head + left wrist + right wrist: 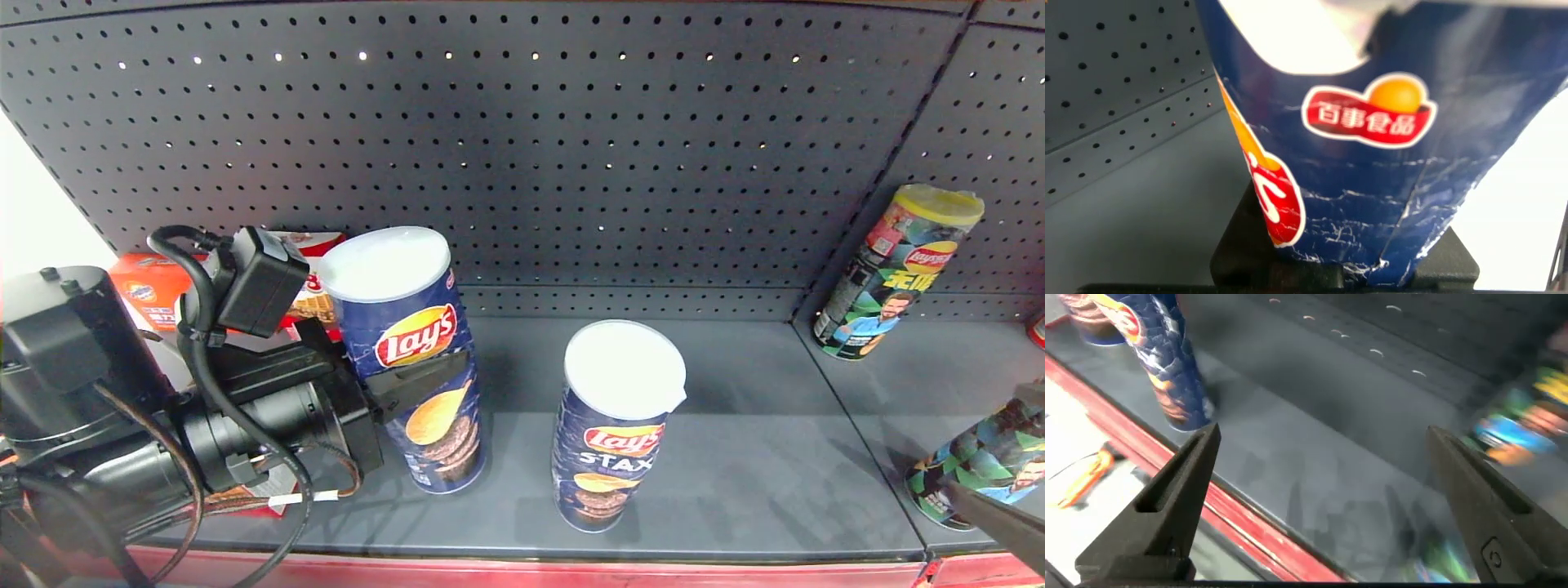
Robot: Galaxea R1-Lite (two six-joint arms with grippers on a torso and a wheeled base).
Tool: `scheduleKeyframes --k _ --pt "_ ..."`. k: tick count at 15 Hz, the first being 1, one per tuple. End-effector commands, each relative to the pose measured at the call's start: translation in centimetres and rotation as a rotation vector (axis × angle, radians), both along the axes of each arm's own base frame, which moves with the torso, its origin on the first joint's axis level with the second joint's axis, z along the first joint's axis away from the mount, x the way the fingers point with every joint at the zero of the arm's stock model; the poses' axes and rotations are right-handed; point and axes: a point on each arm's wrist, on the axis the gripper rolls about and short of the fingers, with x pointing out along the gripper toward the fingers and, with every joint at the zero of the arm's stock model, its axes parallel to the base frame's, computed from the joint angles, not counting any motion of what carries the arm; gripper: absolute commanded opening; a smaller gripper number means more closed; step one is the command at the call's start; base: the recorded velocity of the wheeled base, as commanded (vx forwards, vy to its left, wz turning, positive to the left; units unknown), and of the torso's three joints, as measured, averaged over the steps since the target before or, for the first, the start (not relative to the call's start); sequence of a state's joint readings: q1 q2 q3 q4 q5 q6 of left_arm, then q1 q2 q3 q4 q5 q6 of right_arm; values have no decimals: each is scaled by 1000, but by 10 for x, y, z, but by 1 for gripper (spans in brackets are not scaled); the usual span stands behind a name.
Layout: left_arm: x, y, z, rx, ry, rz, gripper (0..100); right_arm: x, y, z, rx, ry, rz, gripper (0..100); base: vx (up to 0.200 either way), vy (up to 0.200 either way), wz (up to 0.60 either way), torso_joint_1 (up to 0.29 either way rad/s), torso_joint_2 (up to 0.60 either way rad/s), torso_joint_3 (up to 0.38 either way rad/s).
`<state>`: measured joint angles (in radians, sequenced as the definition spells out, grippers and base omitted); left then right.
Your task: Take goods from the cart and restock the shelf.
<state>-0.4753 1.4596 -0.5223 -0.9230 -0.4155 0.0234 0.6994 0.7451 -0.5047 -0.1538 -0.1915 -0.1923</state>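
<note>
Up close, the left wrist view is showing only the blue chip can [1388, 163]. The head view is showing the left gripper [437, 371] clamping it just above the shelf [735, 474], with a second blue chip can [616, 441] standing just beyond the fingertips. The right gripper [1323, 433] is hanging wide open, holding nothing, above the shelf's front edge.

The left blue can [411, 359] carries a red-and-yellow brand logo on its side; its back bears a red oval badge [1370, 113] with white Chinese characters. The middle blue can [614, 437] shows the same logo with a line of white capitals beneath. The yellow-lidded can [894, 273], far right, has a small logo, yellow characters and a square code. The print on the orange box [151, 286], far left, is too small to read.
</note>
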Motion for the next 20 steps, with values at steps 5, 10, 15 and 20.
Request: scheduleKeyframes --k 5,10,15,20 --pt "-1 1 2 -4 -7 1 0 -48 -41 -60 60 25 -124 100 0 0 0 0 0 0" --pt "0 0 6 -10 -19 1 0 -44 -41 -104 5 158 -313 100 0 0 0 0 0 0" --pt "1 -1 7 -11 -27 -2 0 -48 -46 -138 -151 212 -652 100 0 0 0 0 0 0" --pt "-1 -5 5 -6 -23 -34 0 -64 -45 -138 -34 68 -827 100 0 0 0 0 0 0"
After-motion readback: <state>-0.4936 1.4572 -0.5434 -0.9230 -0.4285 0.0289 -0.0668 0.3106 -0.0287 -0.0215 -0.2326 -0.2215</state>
